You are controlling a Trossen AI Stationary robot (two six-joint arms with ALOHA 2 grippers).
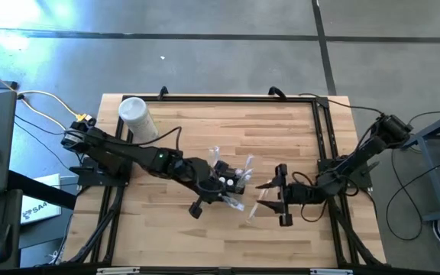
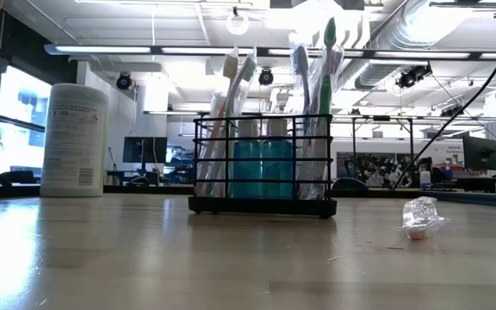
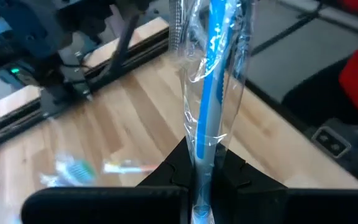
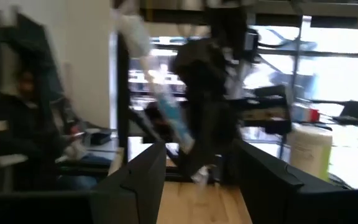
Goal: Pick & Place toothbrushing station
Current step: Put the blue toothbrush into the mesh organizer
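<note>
The toothbrushing station (image 2: 261, 164) is a black wire rack on the table's middle (image 1: 232, 177), holding upright toothbrushes and teal bottles. My left gripper (image 1: 218, 195) hovers just near of it, shut on a blue toothbrush in a clear wrapper (image 3: 211, 81); it also shows in the right wrist view (image 4: 166, 106). My right gripper (image 1: 270, 195) is open to the station's right with nothing between its fingers (image 4: 201, 180). Another wrapped toothbrush (image 3: 73, 169) lies flat on the table between the grippers (image 1: 253, 208). My left gripper pinches the wrapped blue toothbrush between its two fingers at the handle's end (image 3: 204, 158), wrapper and all. The brush runs on past the fingers along their line, its free end away from the gripper. It is lifted clear of the table.
A white cylindrical container with a lid (image 1: 137, 118) stands at the far left of the table (image 2: 74, 138). A black frame (image 1: 323, 130) runs along the table's edges. A person (image 4: 11, 130) sits beyond the table. Bare wood lies near the front edge.
</note>
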